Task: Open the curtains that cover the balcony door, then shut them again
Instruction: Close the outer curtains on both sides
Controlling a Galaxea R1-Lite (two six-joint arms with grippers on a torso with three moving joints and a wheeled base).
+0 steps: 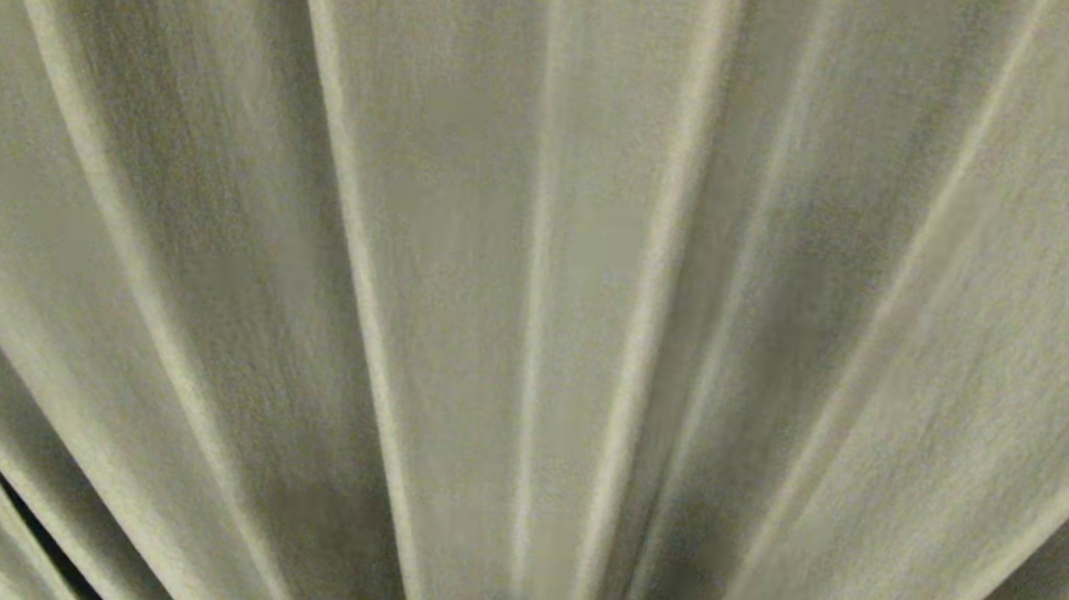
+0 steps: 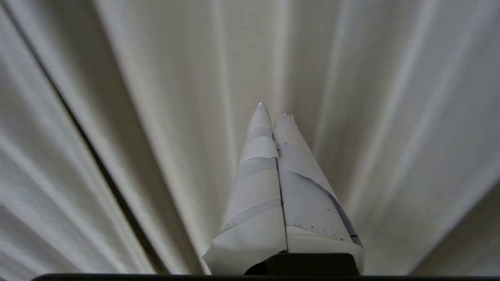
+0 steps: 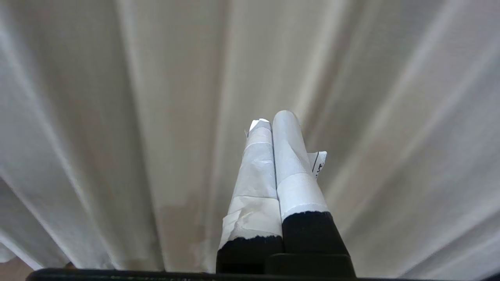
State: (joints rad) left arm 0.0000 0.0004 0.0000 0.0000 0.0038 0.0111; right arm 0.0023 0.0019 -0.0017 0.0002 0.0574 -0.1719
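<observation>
- The curtains (image 1: 462, 231) ahead of both fingertip pairs are seen as matt, woven cloth with a fine grain.
- The left gripper (image 2: 273, 111) is wrapped in smooth, whitish tape, creased in places.
- The right gripper (image 3: 273, 117) is taped likewise, above matt black bases.

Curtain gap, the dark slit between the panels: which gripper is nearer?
Left. The gap runs beside the shut left gripper, not touching it; the right gripper faces unbroken curtains, no gap in its view.
</observation>
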